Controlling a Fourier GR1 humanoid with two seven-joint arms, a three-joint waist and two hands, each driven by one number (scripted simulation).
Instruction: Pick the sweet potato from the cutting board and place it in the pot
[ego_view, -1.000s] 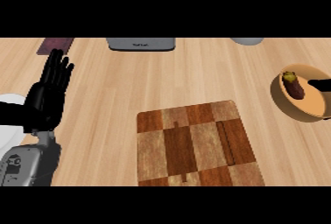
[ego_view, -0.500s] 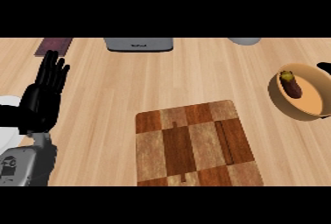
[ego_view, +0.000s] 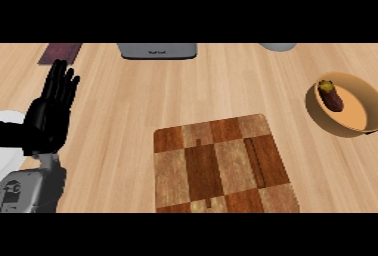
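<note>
Looking down from the head view, I see the sweet potato (ego_view: 330, 95) lying inside the pot (ego_view: 356, 129) at the right side of the counter (ego_view: 221, 85). Its long axis runs roughly up and down the view with a slight slant, the yellowish tip pointing toward the far edge and a little left, the darker rounded end pointing back toward me and a little right. It rests against the pot's left inner wall, on the orange floor of the bowl.

Compared with half a second ago, the pot with the potato sits almost where it was, and the whole scene has hardly shifted. A second ago a dark shape showed at the right edge beside the pot; I no longer see it, and my right hand shows nowhere now.

My left hand (ego_view: 46, 116) is at the left edge, open, fingers straight and pointing toward the far side, holding nothing, much as it was before. The potato lies well apart from it, across the full width of the counter, with the cutting board (ego_view: 221, 165) between them and nearer me. The board carries nothing on its chequered top.

Along the far edge I can make out a grey appliance (ego_view: 158, 50), a dark reddish flat item (ego_view: 59, 52) at the left, and a pale rounded object (ego_view: 277, 46), cut off by the frame.
</note>
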